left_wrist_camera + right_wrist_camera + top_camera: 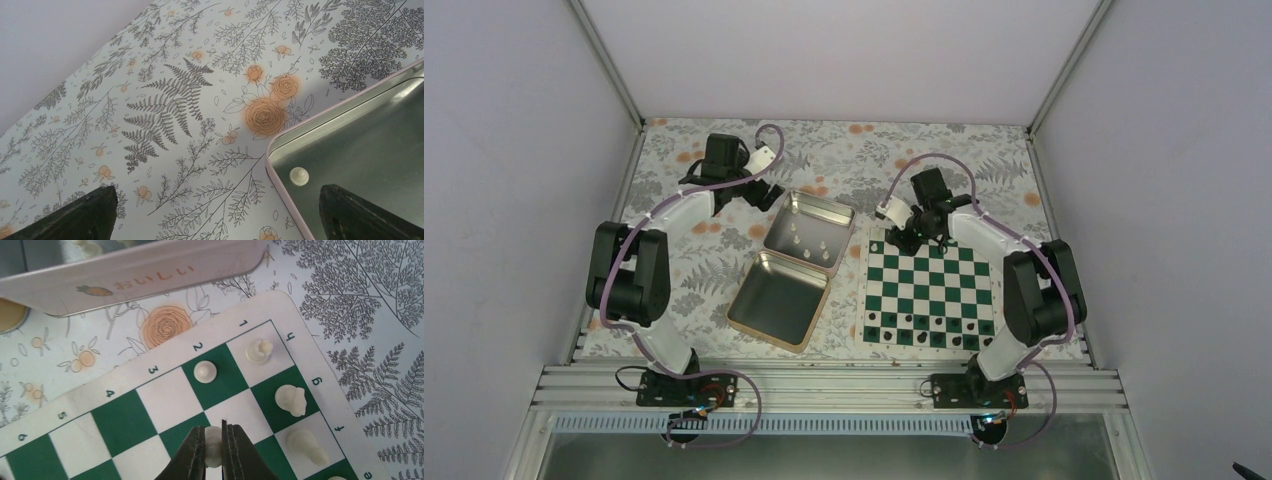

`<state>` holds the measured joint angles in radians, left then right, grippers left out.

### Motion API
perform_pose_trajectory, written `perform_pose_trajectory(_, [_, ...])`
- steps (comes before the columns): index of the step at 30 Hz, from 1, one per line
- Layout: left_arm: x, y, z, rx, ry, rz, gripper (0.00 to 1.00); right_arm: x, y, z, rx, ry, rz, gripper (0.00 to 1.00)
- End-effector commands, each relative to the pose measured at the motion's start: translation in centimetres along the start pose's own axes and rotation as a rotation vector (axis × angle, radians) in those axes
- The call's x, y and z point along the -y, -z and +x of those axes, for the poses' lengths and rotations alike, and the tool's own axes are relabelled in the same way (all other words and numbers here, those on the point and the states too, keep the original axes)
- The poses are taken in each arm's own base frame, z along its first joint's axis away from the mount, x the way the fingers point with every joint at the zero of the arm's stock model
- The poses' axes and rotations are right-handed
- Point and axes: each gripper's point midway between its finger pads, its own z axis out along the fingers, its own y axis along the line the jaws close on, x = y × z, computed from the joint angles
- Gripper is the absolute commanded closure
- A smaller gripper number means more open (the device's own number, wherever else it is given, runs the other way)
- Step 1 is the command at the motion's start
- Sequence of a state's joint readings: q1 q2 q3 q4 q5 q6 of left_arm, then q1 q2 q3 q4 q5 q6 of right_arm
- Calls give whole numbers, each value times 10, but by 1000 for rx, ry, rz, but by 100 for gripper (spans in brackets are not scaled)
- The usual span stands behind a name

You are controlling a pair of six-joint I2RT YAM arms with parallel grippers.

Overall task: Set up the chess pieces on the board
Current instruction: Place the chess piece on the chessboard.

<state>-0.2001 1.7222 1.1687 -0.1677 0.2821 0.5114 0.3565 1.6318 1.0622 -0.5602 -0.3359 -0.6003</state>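
Observation:
The green and white board (931, 293) lies right of centre; the right wrist view shows its corner (120, 415). My right gripper (214, 436) is shut on a cream-white pawn (213, 441) just above the board's far rows, seen from the top view (911, 237). Cream pieces stand near it: a pawn (205, 371), a rook (260, 350), a knight (291, 400) and a bishop (307, 446). My left gripper (215, 210) is open and empty beside the tin's corner, where a cream pawn (299, 176) lies. Several cream pieces (809, 240) stand in the tin's far half.
The silver hinged tin (790, 271) lies open between the arms, its rim in the left wrist view (280, 190) and its side in the right wrist view (135, 275). Small dark pieces (924, 335) fill the board's near rows. White walls enclose the floral table.

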Motion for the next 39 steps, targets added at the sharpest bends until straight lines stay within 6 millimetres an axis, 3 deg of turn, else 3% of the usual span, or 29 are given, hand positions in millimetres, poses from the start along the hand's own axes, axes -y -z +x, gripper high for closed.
perform_pose_trajectory(1, [-1, -1, -6, 10, 0, 4, 0, 10, -6, 2, 22, 5, 7, 92])
perform_pose_trajectory(12, [1, -4, -4, 4, -3, 8, 0, 12, -32, 21, -25, -22, -35, 91])
perform_pose_trajectory(39, [2, -2, -3, 8, -5, 11, 0, 17, -48, 29, -50, -28, -39, 88])
